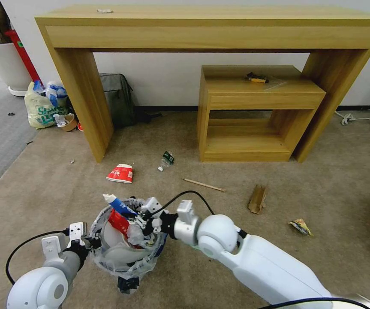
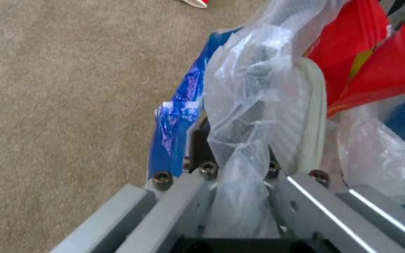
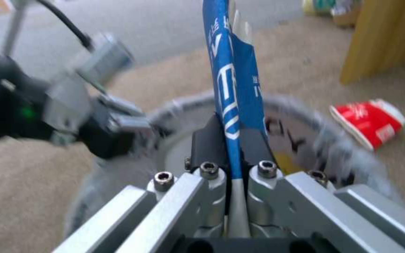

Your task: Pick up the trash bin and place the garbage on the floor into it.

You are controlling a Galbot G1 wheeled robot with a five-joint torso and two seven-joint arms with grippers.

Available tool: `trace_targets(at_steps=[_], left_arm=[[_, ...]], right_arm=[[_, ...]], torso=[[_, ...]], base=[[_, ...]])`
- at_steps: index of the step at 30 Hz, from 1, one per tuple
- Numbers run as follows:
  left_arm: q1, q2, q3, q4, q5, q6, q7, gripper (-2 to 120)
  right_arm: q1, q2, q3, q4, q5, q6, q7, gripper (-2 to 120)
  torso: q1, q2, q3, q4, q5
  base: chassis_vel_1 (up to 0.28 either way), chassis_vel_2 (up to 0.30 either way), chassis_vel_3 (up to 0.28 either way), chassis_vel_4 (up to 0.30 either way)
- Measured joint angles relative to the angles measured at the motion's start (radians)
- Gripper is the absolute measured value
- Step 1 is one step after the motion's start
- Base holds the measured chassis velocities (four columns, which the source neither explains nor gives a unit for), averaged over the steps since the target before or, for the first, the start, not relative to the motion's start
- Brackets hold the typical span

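- Floor [image 1: 330, 171]: beige carpet under a tall wooden table [image 1: 210, 25] w/ a smaller shelf unit [image 1: 257, 111] beneath; litter lay spread in front of both.
- Trash bin [image 1: 124, 251]: sat low, left of centre in head view, btwn the two arms, bag liner bunched over the rim, already holding a white slipper [image 2: 313, 116] and red wrappers [image 2: 376, 52].
- Left gripper [image 1: 84, 244]: at the bin's left rim, clenched on liner only; wrist view showed plastic pinched btwn the jaws.
- Right gripper [image 3: 233, 140]: over the bin mouth, clamped on a flattened blue-white paper cup [image 3: 233, 84], cup slanting sideways above the opening.
- Remaining garbage, all outside the bin: red-white cup [image 1: 120, 173], cardboard scrap [image 1: 257, 198], wooden stick [image 1: 204, 185], small bottle [image 1: 166, 159], crumpled wrapper [image 1: 300, 226].
- Handling, my read: bin looked light but stiff at the rim, so rim is the right hold; liner is slick and thin, prob. slips or tears if gripped alone, so pinch should incl. the hard edge.
- Blue cup: soft, crushed, near weightless; flat pinch mid-body seemed enough, may cling to pads on release.
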Motion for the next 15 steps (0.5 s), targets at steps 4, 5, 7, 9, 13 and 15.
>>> trace_targets(at_steps=[4,5,7,9,13,15], left_arm=[[0.004,0.000,-0.005,-0.008,-0.010,0.000,-0.007,0],[0.004,0.000,-0.005,-0.008,-0.010,0.000,-0.007,0],[0.006,-0.001,-0.005,-0.010,-0.010,0.000,-0.007,0],[0.006,-0.001,-0.003,-0.013,-0.010,0.000,-0.007,0],[0.005,0.001,-0.002,-0.014,-0.010,0.000,-0.007,0],[0.004,-0.001,-0.002,-0.014,-0.010,0.000,-0.008,0]], right_arm=[[-0.004,0.013,-0.010,-0.005,0.005,-0.062,0.082,18],[-0.004,0.013,-0.010,-0.005,0.005,-0.062,0.082,18],[-0.009,0.005,-0.010,0.000,0.005,-0.065,0.088,25],[-0.015,-0.001,-0.009,0.006,0.004,-0.065,0.093,32],[-0.027,-0.019,0.002,0.024,0.001,-0.061,0.099,47],[-0.035,-0.029,0.011,0.033,-0.005,-0.055,0.100,57]], torso=[[0.000,0.000,0.000,-0.0001,0.0000],[0.000,0.000,0.000,-0.0001,0.0000],[0.000,0.000,0.000,-0.0002,0.0000],[0.000,0.000,0.000,-0.0003,0.0000],[0.000,0.000,0.000,-0.0002,0.0001],[0.000,0.000,0.000,-0.0004,0.0001]], base=[[0.000,0.000,0.000,0.000],[0.000,0.000,0.000,0.000],[0.000,0.000,0.000,0.000],[0.000,0.000,0.000,0.000],[0.000,0.000,0.000,0.000],[0.000,0.000,0.000,0.000]])
